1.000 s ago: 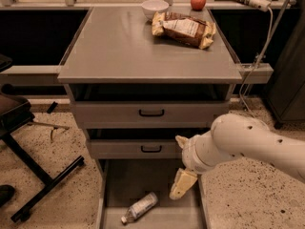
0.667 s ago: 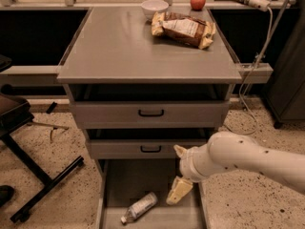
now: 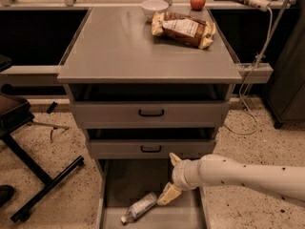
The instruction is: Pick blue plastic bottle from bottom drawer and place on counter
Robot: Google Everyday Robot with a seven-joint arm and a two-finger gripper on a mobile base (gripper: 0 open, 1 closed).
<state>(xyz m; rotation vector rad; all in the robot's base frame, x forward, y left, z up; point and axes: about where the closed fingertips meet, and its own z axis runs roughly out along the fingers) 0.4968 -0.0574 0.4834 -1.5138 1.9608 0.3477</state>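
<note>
The blue plastic bottle (image 3: 139,207) lies on its side on the floor of the open bottom drawer (image 3: 127,179), near the drawer's front, cap toward the lower left. My gripper (image 3: 167,178) reaches into the drawer from the right and hangs just right of and above the bottle. It is open and empty, with one tan finger (image 3: 168,194) close to the bottle's base and the other (image 3: 174,158) up near the drawer front. The grey counter (image 3: 128,42) tops the cabinet.
A crinkled snack bag (image 3: 183,28), a white bowl (image 3: 155,6) and a red apple (image 3: 197,1) sit at the counter's back right. Two shut drawer fronts with black handles (image 3: 151,112) are above the open drawer. A black chair base (image 3: 33,175) stands at the left.
My arm has moved left and lower into the drawer, bringing the gripper closer to the bottle. The bottle has not moved.
</note>
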